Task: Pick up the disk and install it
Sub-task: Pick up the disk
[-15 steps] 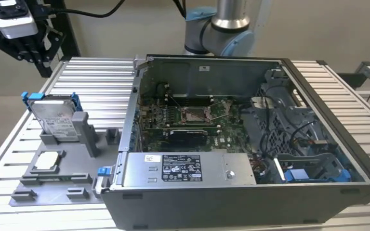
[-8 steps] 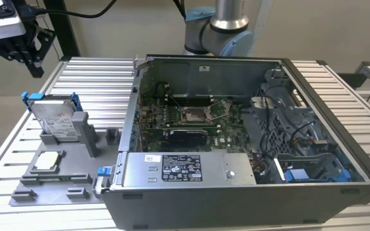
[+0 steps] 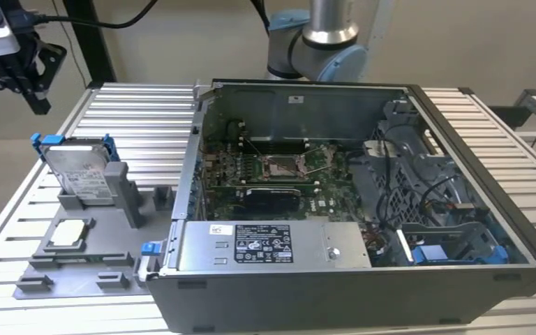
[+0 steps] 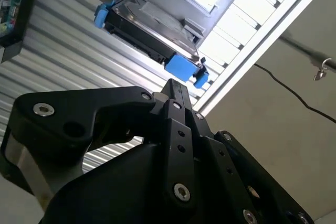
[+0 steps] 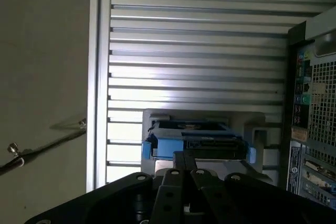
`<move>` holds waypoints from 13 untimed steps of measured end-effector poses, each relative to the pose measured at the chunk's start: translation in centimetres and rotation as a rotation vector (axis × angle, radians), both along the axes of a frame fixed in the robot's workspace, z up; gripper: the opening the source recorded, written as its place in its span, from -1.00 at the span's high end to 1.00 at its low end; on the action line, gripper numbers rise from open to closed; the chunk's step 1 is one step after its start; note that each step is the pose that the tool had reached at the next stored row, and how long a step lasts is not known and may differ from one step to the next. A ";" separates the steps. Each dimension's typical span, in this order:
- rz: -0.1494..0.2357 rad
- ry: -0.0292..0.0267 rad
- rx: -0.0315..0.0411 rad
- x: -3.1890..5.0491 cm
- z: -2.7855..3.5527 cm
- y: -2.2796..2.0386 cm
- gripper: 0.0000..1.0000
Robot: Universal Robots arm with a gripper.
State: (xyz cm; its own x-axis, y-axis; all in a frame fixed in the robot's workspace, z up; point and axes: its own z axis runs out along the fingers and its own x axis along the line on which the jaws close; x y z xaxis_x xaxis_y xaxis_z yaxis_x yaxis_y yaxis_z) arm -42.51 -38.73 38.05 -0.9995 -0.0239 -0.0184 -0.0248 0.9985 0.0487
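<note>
We see one open computer case (image 3: 361,279) on the slatted aluminium table (image 3: 147,118), filling the middle and the exterior view's right. Inside it lie one green motherboard (image 3: 278,174) with a bare processor socket (image 3: 282,165), one grey power supply box (image 3: 259,244) with a white label along the near wall, and a grey drive cage (image 3: 435,209) at the exterior view's right with a blue part (image 3: 431,253) low in it. The arm's base (image 3: 329,35) rises behind the far wall of the case.

At the exterior view's left, just beside the case, sits one grey holder fixture (image 3: 91,258). It carries two things. The disk (image 3: 77,171) stands on edge in an upright slot, leaning a little, with a blue rail on each of its two sides; both wrist views show it seated there (image 4: 152,35) (image 5: 197,141). One small square silver chip (image 3: 68,234) lies flat in a shallow recess nearer to us. The case's left wall stands between the fixture and the inside of the case.

The gripper (image 3: 40,105) hangs in the air farther back than the disk and above it, well apart from it. In both wrist views its fingers (image 4: 176,85) (image 5: 182,155) meet at one tip, so we read the jaws as pressed together, gripping nothing.
</note>
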 end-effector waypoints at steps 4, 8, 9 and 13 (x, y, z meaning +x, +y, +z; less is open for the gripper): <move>0.021 0.0000 0.0000 -0.58 -0.12 0.00 1.00; 0.040 0.0000 0.0000 -0.79 -0.12 -0.01 1.00; 0.040 0.0001 0.0000 -0.80 -0.12 0.00 1.00; 0.040 0.0003 0.0000 -0.81 -0.12 0.00 1.00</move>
